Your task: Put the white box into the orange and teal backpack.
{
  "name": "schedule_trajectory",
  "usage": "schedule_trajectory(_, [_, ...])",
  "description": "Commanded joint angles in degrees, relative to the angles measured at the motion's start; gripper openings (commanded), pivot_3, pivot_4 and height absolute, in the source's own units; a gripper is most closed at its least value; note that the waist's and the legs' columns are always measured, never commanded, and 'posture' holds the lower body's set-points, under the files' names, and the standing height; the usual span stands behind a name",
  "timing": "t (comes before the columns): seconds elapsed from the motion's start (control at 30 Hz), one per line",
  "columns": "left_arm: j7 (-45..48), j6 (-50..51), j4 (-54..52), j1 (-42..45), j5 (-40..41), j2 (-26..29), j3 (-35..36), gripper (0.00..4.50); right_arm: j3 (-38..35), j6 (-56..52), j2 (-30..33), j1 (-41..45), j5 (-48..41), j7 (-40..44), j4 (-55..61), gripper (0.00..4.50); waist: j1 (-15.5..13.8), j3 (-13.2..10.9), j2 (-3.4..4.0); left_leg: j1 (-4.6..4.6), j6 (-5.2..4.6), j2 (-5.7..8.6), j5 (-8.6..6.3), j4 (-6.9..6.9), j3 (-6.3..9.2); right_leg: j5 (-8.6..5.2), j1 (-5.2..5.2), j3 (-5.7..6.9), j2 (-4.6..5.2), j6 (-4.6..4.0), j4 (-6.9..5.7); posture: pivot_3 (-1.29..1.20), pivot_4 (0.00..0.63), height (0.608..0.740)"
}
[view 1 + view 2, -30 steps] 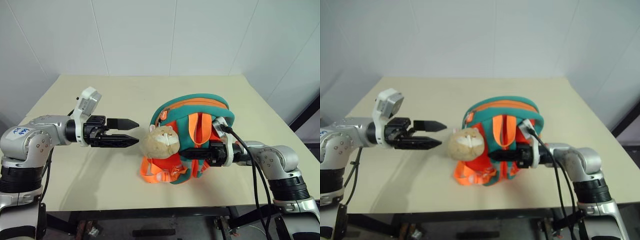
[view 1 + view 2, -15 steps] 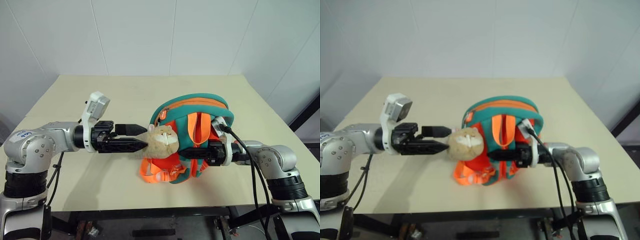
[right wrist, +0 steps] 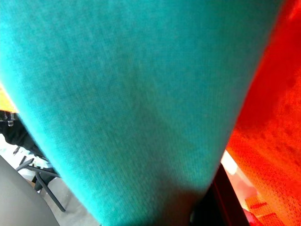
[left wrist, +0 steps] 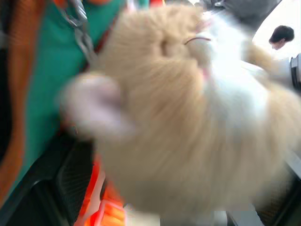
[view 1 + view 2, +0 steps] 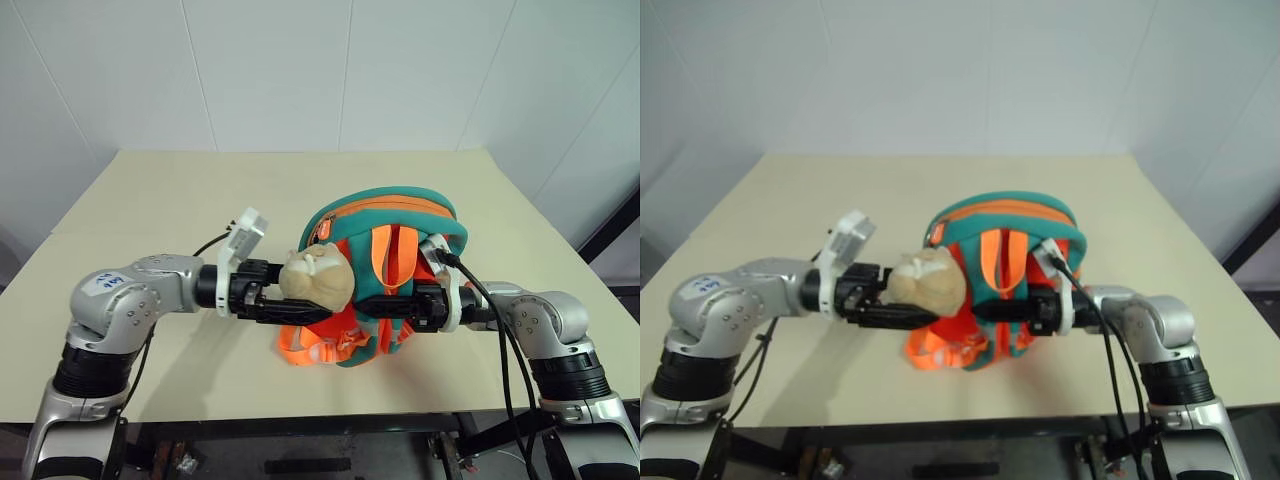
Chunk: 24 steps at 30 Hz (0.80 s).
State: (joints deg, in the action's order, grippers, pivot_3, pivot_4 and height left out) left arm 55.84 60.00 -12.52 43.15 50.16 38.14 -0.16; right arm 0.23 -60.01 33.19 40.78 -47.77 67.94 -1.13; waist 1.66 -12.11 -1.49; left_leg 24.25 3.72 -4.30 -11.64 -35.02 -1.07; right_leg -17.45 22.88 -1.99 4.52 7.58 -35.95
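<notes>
The orange and teal backpack (image 5: 385,275) is sitting mid-table (image 5: 200,190), the right end effector (image 5: 385,305) clamped on its teal strap from 3 o'clock while the left end effector (image 5: 300,298), fingers apart, is straddling the plush toy (image 5: 318,280) from 9 o'clock.

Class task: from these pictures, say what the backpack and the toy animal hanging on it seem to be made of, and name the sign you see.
Backpack: seemingly soft matte fabric; its teal strap shows a fine knit weave. Toy animal: plush, with fuzzy tan pile.
</notes>
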Motion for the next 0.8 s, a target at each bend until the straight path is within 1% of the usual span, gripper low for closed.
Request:
schedule_trajectory(0.03, [-0.26, -1.85, 0.08, 0.92, -0.7, -1.02, 0.27, 4.49, -0.49, 0.31, -0.06, 0.06, -0.75, 0.18, 1.21, 0.07, -0.01, 0.0, 0.0, 0.0, 0.0, 0.0, 0.0, 0.0, 0.0, 0.0, 0.0, 0.0, 0.0, 0.0, 0.0, 0.0, 0.15, 0.74])
schedule_trajectory(0.13, [-0.61, -2.01, 0.18, 1.16, -0.12, -1.7, 1.69, 4.49, -0.76, 0.17, 0.06, -0.45, -0.9, -0.06, 1.56, 0.07, -0.02, 0.0, 0.0, 0.0, 0.0, 0.0, 0.0, 0.0, 0.0, 0.0, 0.0, 0.0, 0.0, 0.0, 0.0, 0.0, 0.15, 0.74])
schedule_trajectory(0.3, [0.31, -2.0, 0.76, 1.59, 0.28, -0.25, 3.57, 4.49, -0.87, 0.02, -0.02, -0.59, -1.0, -0.27, 1.68, 0.07, 0.02, 0.0, 0.0, 0.0, 0.0, 0.0, 0.0, 0.0, 0.0, 0.0, 0.0, 0.0, 0.0, 0.0, 0.0, 0.0, 0.15, 0.74])
schedule_trajectory(0.47, [-1.29, -2.76, 1.78, 1.84, 0.41, -0.63, 6.66, 4.49, -0.74, 0.03, -0.19, -0.64, -1.05, -0.37, 1.66, 0.07, -0.05, 0.0, 0.0, 0.01, 0.0, 0.0, 0.0, 0.0, 0.0, 0.0, 0.0, 0.0, 0.0, 0.0, 0.02, 0.0, 0.15, 0.74])
schedule_trajectory(0.73, [-1.87, -4.4, 0.25, -1.06, 0.32, -0.94, 8.63, 4.49, -0.42, 0.04, -0.21, -0.54, -0.98, -0.17, 1.59, 0.07, -0.05, 0.0, 0.0, 0.0, 0.01, 0.0, -0.01, 0.0, 0.0, 0.0, 0.0, 0.0, 0.0, 0.0, 0.02, 0.0, 0.15, 0.74])
schedule_trajectory(0.8, [-2.03, -5.69, 0.81, -1.34, -0.31, -0.98, 9.05, 4.1, -0.45, -0.01, -0.17, -0.37, -0.98, -0.13, 1.48, 0.07, -0.08, 0.0, 0.0, 0.01, 0.0, 0.0, -0.01, -0.01, 0.0, 0.0, 0.0, 0.0, 0.0, 0.0, 0.02, 0.0, 0.15, 0.74])
